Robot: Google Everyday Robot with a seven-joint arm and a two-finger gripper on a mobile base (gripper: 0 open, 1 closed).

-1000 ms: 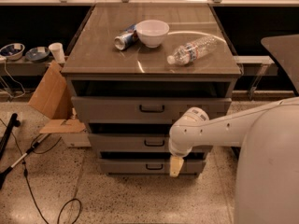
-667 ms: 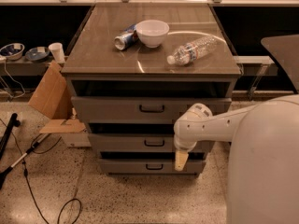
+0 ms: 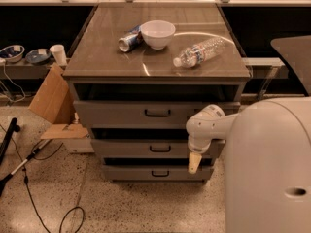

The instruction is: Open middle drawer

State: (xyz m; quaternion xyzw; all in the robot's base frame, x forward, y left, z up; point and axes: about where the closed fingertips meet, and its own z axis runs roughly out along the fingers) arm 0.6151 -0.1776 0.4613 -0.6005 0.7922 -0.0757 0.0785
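Observation:
The grey three-drawer cabinet [image 3: 82, 89] stands in the middle of the camera view. The middle drawer [image 3: 121, 148] has a small black bar handle [image 3: 160, 148] centred on its front, and a dark gap shows above it. Its inside is hidden. My gripper [image 3: 194, 164] hangs pointing down in front of the right end of the middle drawer, right of the handle and apart from it. The white arm [image 3: 209, 125] reaches in from the right.
The top drawer [image 3: 112, 114] has the larger handle, and the lowest drawer [image 3: 126, 174] sits near the floor. A white bowl [image 3: 157, 33], a can [image 3: 129, 41] and a lying plastic bottle [image 3: 200, 52] are on the cabinet top. Cardboard [image 3: 48, 101] and cables [image 3: 29, 178] are on the left.
My gripper has moved a little to the right and slightly down along the cabinet front. The drawers have not moved.

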